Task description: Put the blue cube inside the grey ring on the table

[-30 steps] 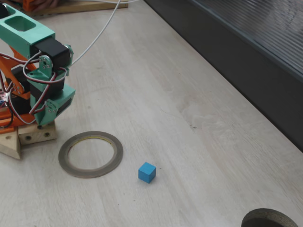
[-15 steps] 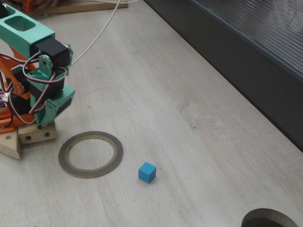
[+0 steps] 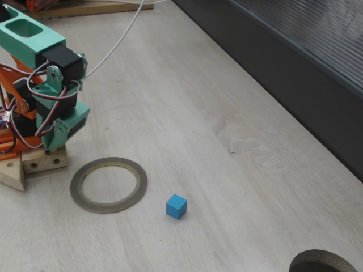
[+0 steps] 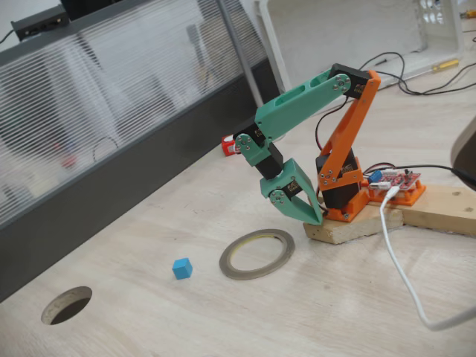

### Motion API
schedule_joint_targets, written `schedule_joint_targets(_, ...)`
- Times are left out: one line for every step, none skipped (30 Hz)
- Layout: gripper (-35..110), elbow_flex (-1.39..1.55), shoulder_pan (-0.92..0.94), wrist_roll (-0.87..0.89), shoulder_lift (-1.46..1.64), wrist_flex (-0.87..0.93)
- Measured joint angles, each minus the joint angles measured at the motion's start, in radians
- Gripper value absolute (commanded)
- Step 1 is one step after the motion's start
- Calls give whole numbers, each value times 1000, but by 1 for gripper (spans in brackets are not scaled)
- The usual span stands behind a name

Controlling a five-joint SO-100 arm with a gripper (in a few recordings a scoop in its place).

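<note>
A: Where is the blue cube (image 3: 176, 206) found, and where is the grey ring (image 3: 108, 185)?

B: In a fixed view the cube is seen resting flat on the table (image 3: 187, 113), just beside the ring at about its 4 o'clock, outside the hole and not touching the rim. In the other fixed view the cube (image 4: 182, 268) is placed at roughly the ring's (image 4: 257, 253) 9 o'clock, again clear of it.

A: And the gripper?

B: The gripper (image 4: 305, 210) is held folded down near the arm's base, above the table at about 1 o'clock of the ring, well apart from the cube. Nothing is carried in it. The fingers appear drawn together to a point, though a narrow gap cannot be ruled out from these views.

A: How is the cube expected to handle?

B: It is judged to be light and rigid, with plain smooth faces, so little squeeze should be needed. Being small, it could be nudged or tipped if one finger arrives first. A hold across two opposite side faces, centred and low, is advised.

A: Is the drop demanding?

B: Probably not. The hole is far wider than the cube, so a loose release inside the rim should suffice. The thin ring could be shifted if brushed.
</note>
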Motion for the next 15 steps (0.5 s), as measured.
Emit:
schedule_joint_targets(0, 0, 0, 0, 0, 0)
schedule_joint_targets(0, 0, 0, 0, 0, 0)
schedule_joint_targets(0, 0, 0, 0, 0, 0)
schedule_joint_targets(0, 0, 0, 0, 0, 0)
schedule_joint_targets(0, 0, 0, 0, 0, 0)
schedule_joint_targets(0, 0, 0, 0, 0, 0)
schedule_joint_targets(0, 0, 0, 0, 0, 0)
schedule_joint_targets(0, 0, 0, 0, 0, 0)
schedule_joint_targets(0, -5, 0, 0, 0, 0)
schedule_joint_targets(0, -17, 0, 0, 0, 0)
schedule_joint_targets(0, -34, 2, 0, 0, 0)
schedule_joint_targets(0, -61, 3, 0, 0, 0)
schedule_joint_targets(0, -92, 3, 2, 0, 0)
schedule_joint_targets(0, -124, 3, 3, 0, 0)
schedule_joint_targets(0, -156, 3, 3, 0, 0)
